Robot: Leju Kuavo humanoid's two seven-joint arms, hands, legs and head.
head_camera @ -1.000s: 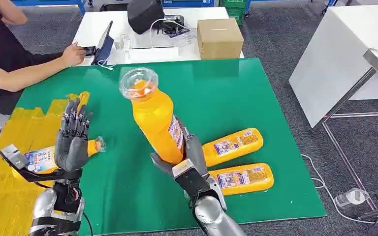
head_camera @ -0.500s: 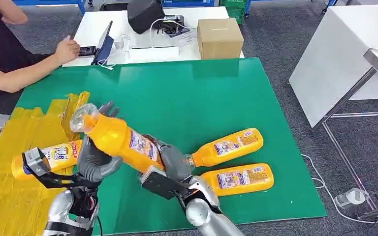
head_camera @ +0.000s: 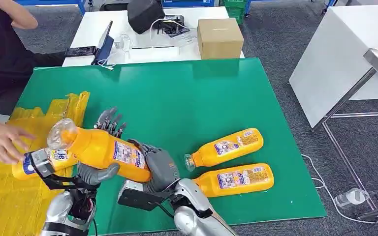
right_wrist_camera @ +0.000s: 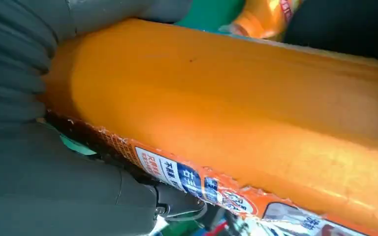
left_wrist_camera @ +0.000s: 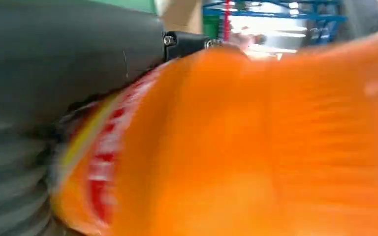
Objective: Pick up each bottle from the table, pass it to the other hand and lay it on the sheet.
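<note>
An orange plastic bottle with a clear cap (head_camera: 98, 147) is held above the green table mat (head_camera: 187, 98), tilted, its cap toward the yellow sheet (head_camera: 5, 196). Its base end is gripped by the right hand (head_camera: 160, 164). The left hand (head_camera: 101, 147) is placed around its middle, fingers spread behind it; a firm grip cannot be told. Two more orange bottles (head_camera: 226, 146) are lying on the mat, and one bottle (head_camera: 39, 161) is lying on the sheet, touched by a person's hand (head_camera: 5, 140).

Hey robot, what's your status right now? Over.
Both hands on one orange bottle mid-handover: right hand gripping its base, left hand cupped under it. Two bottles wait on the green table. A person's hand reaches over the yellow sheet.
</note>
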